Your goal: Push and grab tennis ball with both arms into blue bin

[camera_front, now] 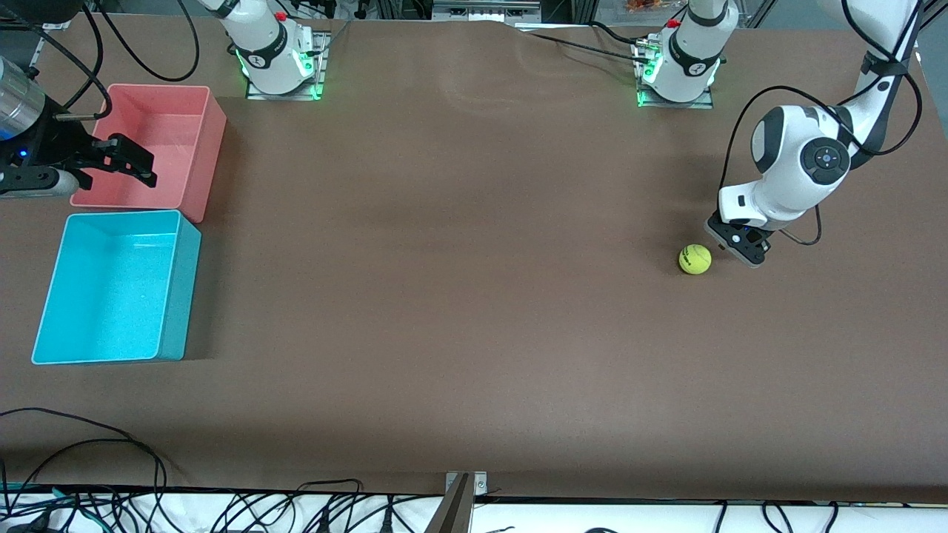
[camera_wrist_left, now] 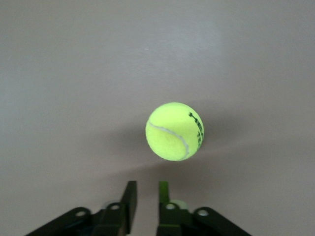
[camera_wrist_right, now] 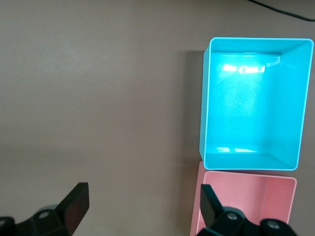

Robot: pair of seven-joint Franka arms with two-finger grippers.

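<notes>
The tennis ball (camera_front: 695,259) lies on the brown table toward the left arm's end, yellow-green with dark lettering (camera_wrist_left: 173,132). My left gripper (camera_front: 743,250) sits low beside it, a short gap away on the side toward the left arm's end. It is shut, its fingers (camera_wrist_left: 146,194) close together with nothing between them and pointing down at the table. The blue bin (camera_front: 189,289) stands empty at the right arm's end (camera_wrist_right: 204,98). My right gripper (camera_front: 129,159) hangs open near the bins, holding nothing (camera_wrist_right: 142,206).
A pink-red bin (camera_front: 211,148) stands against the blue bin, farther from the front camera (camera_wrist_right: 246,206). A long stretch of bare brown table separates the ball from the bins. Cables run along the table's front edge (camera_front: 222,503).
</notes>
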